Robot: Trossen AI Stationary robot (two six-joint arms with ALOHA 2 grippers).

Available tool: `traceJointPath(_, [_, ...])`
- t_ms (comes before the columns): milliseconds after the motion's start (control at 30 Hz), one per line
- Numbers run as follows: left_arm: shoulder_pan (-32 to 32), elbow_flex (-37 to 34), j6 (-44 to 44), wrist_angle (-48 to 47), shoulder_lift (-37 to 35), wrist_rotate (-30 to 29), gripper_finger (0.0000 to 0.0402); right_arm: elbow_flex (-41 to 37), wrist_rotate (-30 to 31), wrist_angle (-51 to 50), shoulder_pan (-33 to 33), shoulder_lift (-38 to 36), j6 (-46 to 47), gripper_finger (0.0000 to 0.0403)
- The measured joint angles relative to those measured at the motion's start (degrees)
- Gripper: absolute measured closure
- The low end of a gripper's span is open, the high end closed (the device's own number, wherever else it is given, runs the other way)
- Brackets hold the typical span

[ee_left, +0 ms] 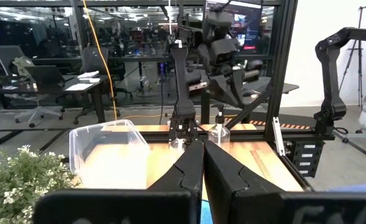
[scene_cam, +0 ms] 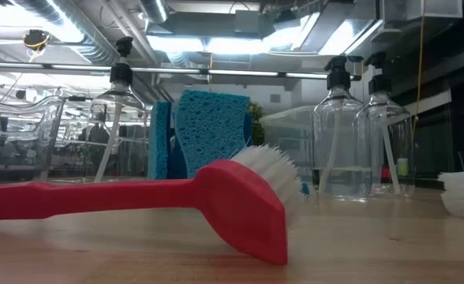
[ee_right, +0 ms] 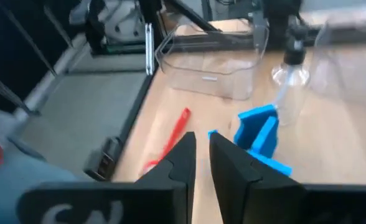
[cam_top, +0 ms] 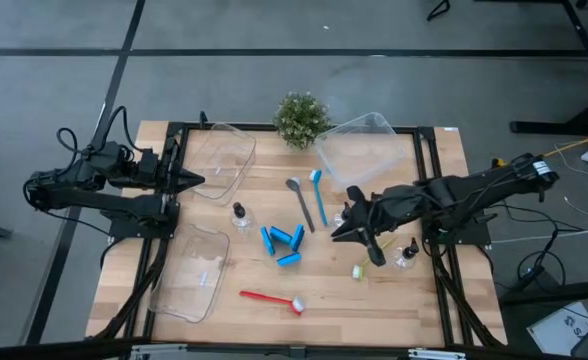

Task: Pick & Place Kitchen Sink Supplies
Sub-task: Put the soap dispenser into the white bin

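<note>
- The right claw [cam_top: 336, 235] hangs over the middle of the table, right of centre, its fingers nearly together with only a thin slit between them, and nothing held in them.
- Just beside its tip, toward the table's middle, lie the grey spoon [cam_top: 300, 203] and the blue brush [cam_top: 318, 196], side by side and pointing toward the far edge.
- A little nearer the front edge from there, the blue sponge pieces [cam_top: 284, 243] sit in a loose cluster; in the right wrist view they stand on edge [ee_right: 258, 133].
- A clear bottle with a black cap [cam_top: 240, 215] stands upright to the left of the sponges.
- A second bottle [cam_top: 407, 255] stands under the right arm, near the table's right edge.
- The yellow-green brush [cam_top: 359, 270] shows its head and part of its handle beside the right arm, toward the front edge.
- The red brush [cam_top: 271, 298] lies flat near the front edge, bristles toward the right.
- One clear bin [cam_top: 192, 272] sits at the front left corner, another [cam_top: 222, 160] at the far left, and a third [cam_top: 363, 148] tilted at the far right.
- A small potted plant [cam_top: 301, 118] stands at the middle of the far edge.
- The left claw [cam_top: 196, 181] waits at the table's left edge, fingers pressed shut and empty.
</note>
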Motion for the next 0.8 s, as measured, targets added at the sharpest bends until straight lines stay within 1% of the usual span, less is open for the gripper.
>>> traceJointPath(133, [0.0, 0.0, 0.0, 0.0, 0.0, 0.0, 0.0393, 0.0, 0.0, 2.2, 0.0, 1.5, -15.8, 0.0354])
traceJointPath(233, [0.0, 0.0, 0.0, 0.0, 0.0, 0.0, 0.0393, 0.0, 0.1, 2.2, 0.0, 2.1, -20.7, 0.0354])
traceJointPath(300, [0.0, 0.0, 0.0, 0.0, 0.0, 0.0, 0.0394, 0.6, 0.3, 1.0, -0.1, 2.3, -21.2, 0.0352])
traceJointPath(433, [0.0, 0.0, 0.0, 0.0, 0.0, 0.0, 0.0397, 4.6, 4.8, -5.2, -0.2, 2.3, -21.8, 0.0332])
traceJointPath(533, [0.0, 0.0, 0.0, 0.0, 0.0, 0.0, 0.0396, 8.5, 6.7, -13.0, -0.2, 2.3, -21.7, 0.03])
traceJointPath(700, [0.0, 0.0, 0.0, 0.0, 0.0, 0.0, 0.0394, 12.8, 6.5, -21.8, -0.1, 2.3, -14.9, 0.0237])
traceJointPath(800, [0.0, 0.0, 0.0, 0.0, 0.0, 0.0, 0.0396, 14.0, 6.5, -26.4, 0.5, 2.3, -12.3, 0.0211])
